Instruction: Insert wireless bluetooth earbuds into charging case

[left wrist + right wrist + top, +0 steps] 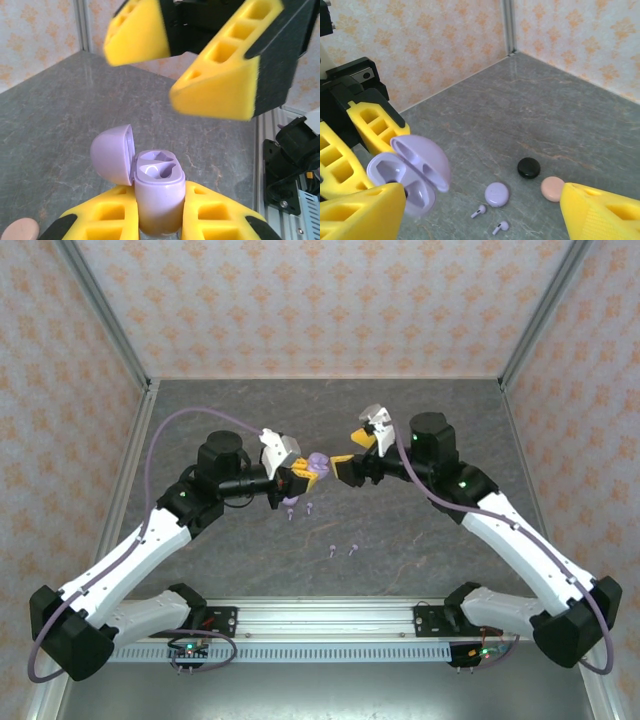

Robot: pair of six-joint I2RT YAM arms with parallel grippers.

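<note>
My left gripper [160, 220] pinches the open lilac case [159, 185]; right gripper [345, 466] is spread, facing it closely. Maybe four earbuds [331, 548] on the desk [400, 540], tiny from above.

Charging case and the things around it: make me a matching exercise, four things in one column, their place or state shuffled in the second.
Column one
1. charging case
2. black disc
3. two loose earbuds
4. right gripper

Column two
A. on the table, next to the pink disc
B. open, holding nothing
C. clamped in the left gripper, lid open
D. lying on the table close to the lilac disc

Pairs: 1-C, 2-A, 3-D, 4-B
</note>
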